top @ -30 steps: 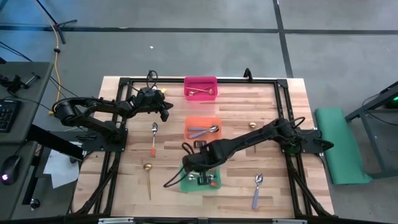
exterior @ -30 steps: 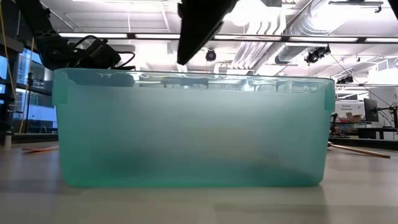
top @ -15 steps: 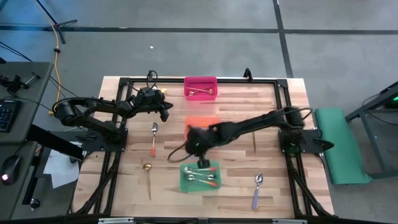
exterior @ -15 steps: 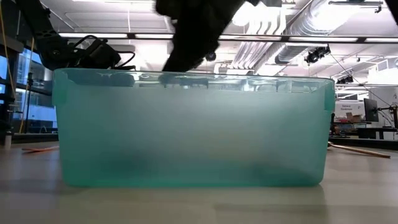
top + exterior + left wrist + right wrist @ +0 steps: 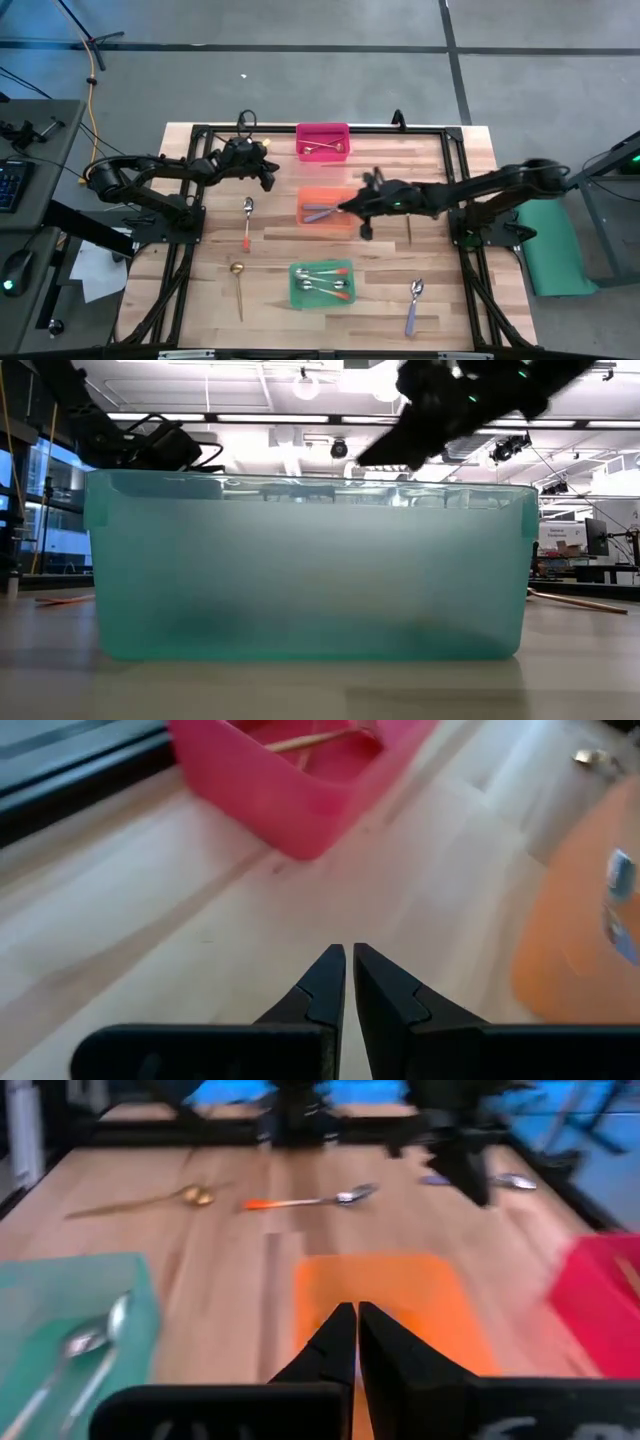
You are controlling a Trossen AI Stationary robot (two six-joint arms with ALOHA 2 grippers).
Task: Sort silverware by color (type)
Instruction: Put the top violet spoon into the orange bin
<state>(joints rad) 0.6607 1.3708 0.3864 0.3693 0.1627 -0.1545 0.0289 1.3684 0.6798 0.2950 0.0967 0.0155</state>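
My right gripper [image 5: 347, 207] hangs shut and empty over the orange bin [image 5: 318, 196]; its wrist view shows the shut fingers [image 5: 357, 1325] above that bin [image 5: 400, 1305]. A purple-handled spoon [image 5: 322, 210] lies inside. My left gripper [image 5: 267, 172] waits shut [image 5: 349, 965] above the wood, near the pink bin [image 5: 300, 775]. The pink bin [image 5: 323, 131] holds two gold spoons [image 5: 322, 149]. Orange-red-handled spoons [image 5: 325, 284] lie in the green bin [image 5: 296, 296]. Loose on the table lie an orange-red-handled spoon [image 5: 247, 222], a gold spoon [image 5: 239, 285] and a purple-handled spoon [image 5: 414, 305].
The three bins sit in a row down the table's middle, pink farthest and green nearest. A black frame [image 5: 200, 128] runs round the tabletop. The green bin [image 5: 300, 570] fills the low view, with my right arm [image 5: 470, 400] above it. The light wood between the bins and left arm is open.
My right gripper has risen from the green bin and swung toward the table's far edge, ending over the orange bin, while the arm has drawn back toward the right. The spoons in the green bin stay put. The left arm has kept still.
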